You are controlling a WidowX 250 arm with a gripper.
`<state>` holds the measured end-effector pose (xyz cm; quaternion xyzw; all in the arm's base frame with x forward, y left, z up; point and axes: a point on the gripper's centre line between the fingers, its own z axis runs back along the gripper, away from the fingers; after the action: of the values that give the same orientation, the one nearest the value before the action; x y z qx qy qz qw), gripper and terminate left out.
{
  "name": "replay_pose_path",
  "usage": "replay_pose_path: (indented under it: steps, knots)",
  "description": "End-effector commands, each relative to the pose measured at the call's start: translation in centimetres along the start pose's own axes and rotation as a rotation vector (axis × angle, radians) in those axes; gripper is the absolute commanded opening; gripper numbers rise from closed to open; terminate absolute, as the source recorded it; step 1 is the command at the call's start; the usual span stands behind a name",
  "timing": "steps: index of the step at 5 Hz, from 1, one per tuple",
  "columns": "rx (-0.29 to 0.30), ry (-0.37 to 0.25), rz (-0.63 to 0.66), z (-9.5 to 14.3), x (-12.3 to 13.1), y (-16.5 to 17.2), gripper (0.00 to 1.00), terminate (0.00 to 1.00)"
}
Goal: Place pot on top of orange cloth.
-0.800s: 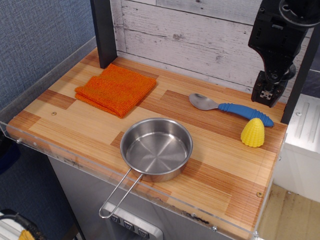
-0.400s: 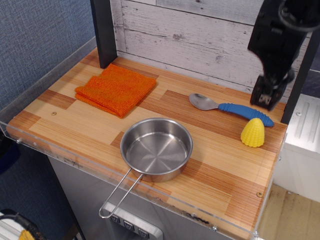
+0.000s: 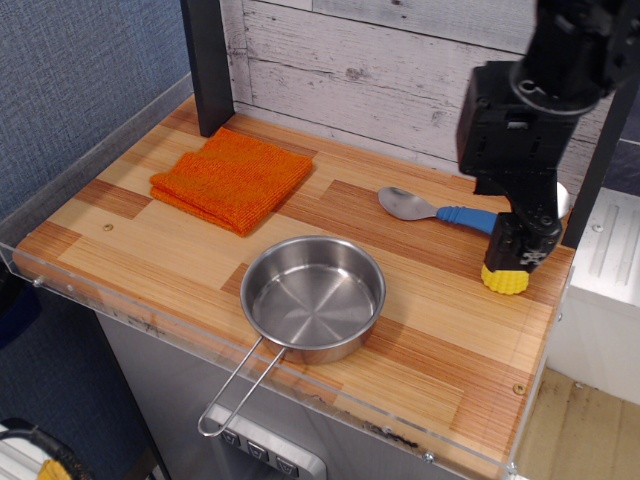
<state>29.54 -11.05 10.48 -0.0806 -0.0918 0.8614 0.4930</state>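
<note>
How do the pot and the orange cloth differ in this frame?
The pot is shiny, round, rigid steel with raised walls; the orange cloth is matte, ribbed, soft and folded flat into a rough square. The pot has a long wire handle overhanging the table's front edge; the cloth lies wholly on the table. The pot sits near the front, the cloth toward the back left. Both rest on the wood, apart and untouched by the gripper.

Setting: a robot test bench dressed as a toy kitchen. Wood-pattern tabletop with clear acrylic edging below the gripper; whitewashed plank backdrop behind it; blue fabric partition far to its left; black upright post at the backdrop.
</note>
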Motion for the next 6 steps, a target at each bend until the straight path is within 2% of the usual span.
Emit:
replay_pose_path:
  steps: [1, 3, 4, 6]
  knots:
    - [0.002, 0.047, 0.216, 0.3, 3.5, 1.1, 1.0, 0.0]
    - [0.046, 0.002, 0.243, -2.0, 7.8, 3.0, 1.0, 0.0]
    - [0.055, 0.015, 0.277, -3.4, 8.9, 3.5, 1.0, 0.0]
    - [0.062, 0.017, 0.364, -4.7, 9.2, 3.2, 1.0, 0.0]
